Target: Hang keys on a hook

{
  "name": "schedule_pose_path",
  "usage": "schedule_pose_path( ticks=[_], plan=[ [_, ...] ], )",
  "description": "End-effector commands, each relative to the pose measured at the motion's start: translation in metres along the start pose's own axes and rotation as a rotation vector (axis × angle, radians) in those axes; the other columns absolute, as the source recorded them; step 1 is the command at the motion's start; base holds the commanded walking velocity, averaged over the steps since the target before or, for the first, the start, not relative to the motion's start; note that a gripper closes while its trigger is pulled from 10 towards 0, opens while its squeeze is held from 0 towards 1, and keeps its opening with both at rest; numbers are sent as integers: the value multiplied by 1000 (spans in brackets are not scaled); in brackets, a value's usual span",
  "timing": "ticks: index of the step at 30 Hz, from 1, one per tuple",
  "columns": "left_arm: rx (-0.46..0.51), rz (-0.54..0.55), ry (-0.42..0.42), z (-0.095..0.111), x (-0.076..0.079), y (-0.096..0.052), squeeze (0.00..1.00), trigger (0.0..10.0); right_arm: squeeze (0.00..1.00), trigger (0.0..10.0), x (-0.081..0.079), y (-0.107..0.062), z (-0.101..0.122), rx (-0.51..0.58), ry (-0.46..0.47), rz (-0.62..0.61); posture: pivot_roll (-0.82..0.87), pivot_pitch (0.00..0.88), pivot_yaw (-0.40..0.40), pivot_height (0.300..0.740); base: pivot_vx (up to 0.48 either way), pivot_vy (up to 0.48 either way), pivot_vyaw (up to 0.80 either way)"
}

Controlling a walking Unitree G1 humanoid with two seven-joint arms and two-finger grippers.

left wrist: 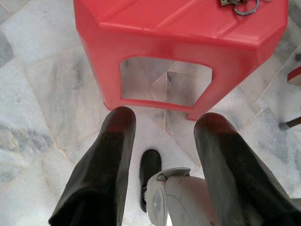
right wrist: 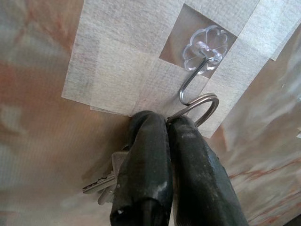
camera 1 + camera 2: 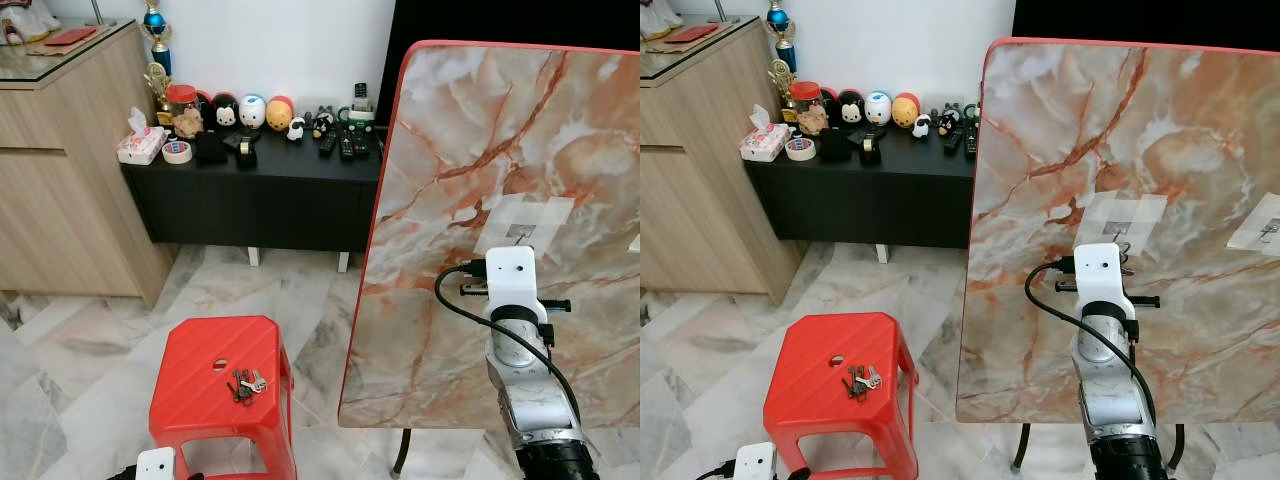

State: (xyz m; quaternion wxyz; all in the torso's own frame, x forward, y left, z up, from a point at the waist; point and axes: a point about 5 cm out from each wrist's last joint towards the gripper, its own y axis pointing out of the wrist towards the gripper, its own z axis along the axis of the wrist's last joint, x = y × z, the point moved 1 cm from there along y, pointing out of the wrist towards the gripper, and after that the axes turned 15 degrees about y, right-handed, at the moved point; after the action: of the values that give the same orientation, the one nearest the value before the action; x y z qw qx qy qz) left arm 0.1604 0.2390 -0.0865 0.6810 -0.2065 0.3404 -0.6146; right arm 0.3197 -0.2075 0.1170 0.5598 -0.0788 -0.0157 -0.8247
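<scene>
Right tool [image 2: 165, 123]: raised against the upright marble-patterned worktop [image 3: 480, 130]; its two black fingers are pressed together on a key ring [image 2: 200, 107], pinching it near the ring's lower edge.
Key ring: its silver loop sits just beside the lower curve of the hook [image 2: 194, 80]; whether the loop is over the hook's tip or only touching it cannot be told.
Keys in the right tool [image 2: 104, 184]: a small bunch hanging below the ring, partly hidden behind the fingers.
Hook: a metal wire hook on a clear flower-shaped base, fixed to the marble surface inside a patch of pale tape [image 2: 117, 61] (a square gap in the tape leaves the base bare).
Second taped patch [image 3: 1264, 226]: further along the same panel, to the robot's right, with a small metal piece on it, too small to make out.
Left tool [image 1: 164, 136]: at about the height of the stool's seat, fingers spread well apart with nothing between them, pointing toward the red stool [image 3: 225, 375].
Second bunch of keys [image 3: 246, 384]: lying on top of the red stool, close to the round hole in its seat.
Floor [image 3: 90, 350]: grey-veined marble tiles.
Black sideboard [image 3: 260, 195]: against the far wall, carrying a row of small figurines [image 3: 252, 110], a tissue box [image 3: 140, 145] and remote controls [image 3: 343, 145].
</scene>
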Motion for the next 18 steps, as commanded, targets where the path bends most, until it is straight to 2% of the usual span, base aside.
schedule_pose_path(
  ticks=[1,4,5,6,7,8,10,11,12,18],
  plan=[
    [-7,0,0,-1,1,0,0,10000,90,10000,-7,1,1,-37,37,39,50,0,-70,740,0,0,0],
    [-6,0,1,-1,1,0,0,10000,98,10000,-7,1,1,-45,41,45,51,0,-70,740,0,0,0],
    [-6,0,1,-1,1,0,0,10000,514,10000,-8,1,1,-45,40,47,51,0,-70,740,0,0,0],
    [-6,0,1,-1,1,0,0,10000,714,10000,-8,1,1,-46,41,48,51,0,-70,740,0,0,0],
    [-6,0,1,-1,1,0,0,10000,863,10000,-8,1,1,-47,44,49,51,0,-69,740,0,0,0],
    [-6,0,1,-1,1,0,0,10000,886,10000,-9,2,2,-47,53,50,51,0,-69,740,0,0,0],
    [-7,0,1,-2,1,0,0,10000,871,10000,-9,2,3,-45,59,50,51,0,-69,740,0,0,0],
    [-8,1,1,-2,1,0,0,10000,714,10000,-9,2,4,-39,63,49,50,0,-69,740,0,0,0],
    [-8,1,1,-2,1,0,0,10000,0,10000,-9,2,5,-36,64,51,50,0,-69,740,0,0,0],
    [-9,0,1,-2,1,-1,0,10000,0,10000,-10,1,7,-23,86,59,51,0,-69,740,0,0,0]
  ],
)
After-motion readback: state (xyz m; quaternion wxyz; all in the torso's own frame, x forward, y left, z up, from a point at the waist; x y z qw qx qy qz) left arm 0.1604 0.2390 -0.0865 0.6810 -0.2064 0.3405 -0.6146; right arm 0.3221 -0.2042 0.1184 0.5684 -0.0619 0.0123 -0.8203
